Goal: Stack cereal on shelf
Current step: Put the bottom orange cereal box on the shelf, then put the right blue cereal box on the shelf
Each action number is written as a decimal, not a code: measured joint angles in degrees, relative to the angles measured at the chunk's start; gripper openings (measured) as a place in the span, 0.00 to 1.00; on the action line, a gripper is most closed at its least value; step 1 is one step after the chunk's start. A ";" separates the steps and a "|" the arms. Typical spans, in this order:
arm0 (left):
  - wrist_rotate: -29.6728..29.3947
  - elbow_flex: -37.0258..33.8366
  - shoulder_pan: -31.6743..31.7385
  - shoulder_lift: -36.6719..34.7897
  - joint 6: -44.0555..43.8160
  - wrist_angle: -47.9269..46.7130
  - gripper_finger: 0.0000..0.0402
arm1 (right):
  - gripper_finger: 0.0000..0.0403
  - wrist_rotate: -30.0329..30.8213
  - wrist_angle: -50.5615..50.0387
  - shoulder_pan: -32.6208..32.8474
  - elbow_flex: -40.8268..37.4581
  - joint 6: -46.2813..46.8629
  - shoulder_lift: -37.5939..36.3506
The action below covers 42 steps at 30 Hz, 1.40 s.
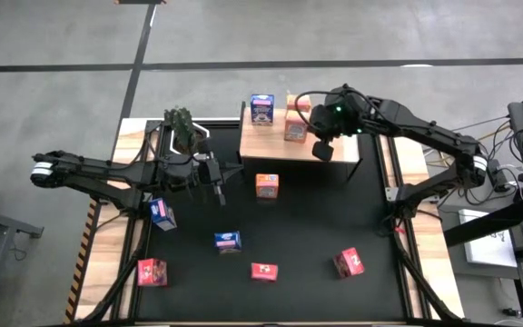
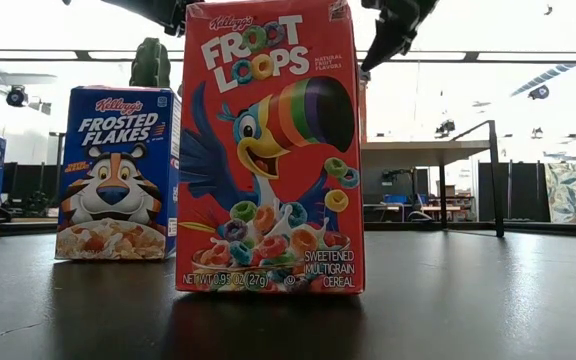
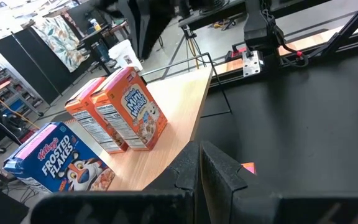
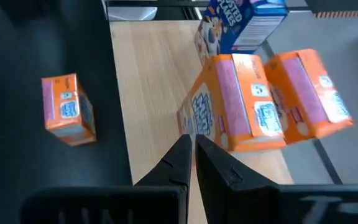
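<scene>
While the right gripper [image 1: 321,150] hangs over the near right part of the shelf [image 1: 334,168] with its fingers clenched on nothing, three cereal boxes stand at the shelf's far edge: a blue box [image 1: 261,109] to the left and two orange boxes [image 4: 263,102] one behind the other just right of it. The left gripper [image 1: 218,193] sits above the black surface [image 1: 316,227] left of the shelf, fingers likewise clenched and empty. A third orange box [image 1: 267,185] stands on the surface just near of the shelf. Two more blue boxes [image 1: 228,242] and three red boxes [image 1: 263,271] are scattered across the near half.
</scene>
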 joint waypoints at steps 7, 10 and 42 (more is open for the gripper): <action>0.00 0.00 0.00 0.00 -0.19 -0.08 0.00 | 0.03 1.68 1.34 -0.03 -2.66 -0.76 1.70; 0.02 0.00 0.00 0.00 -0.18 -0.26 0.00 | 0.03 4.84 1.36 -0.06 -2.81 -0.95 2.21; 0.00 0.00 0.00 0.00 -0.42 -0.69 0.00 | 0.03 2.43 1.06 1.38 -2.84 0.09 2.23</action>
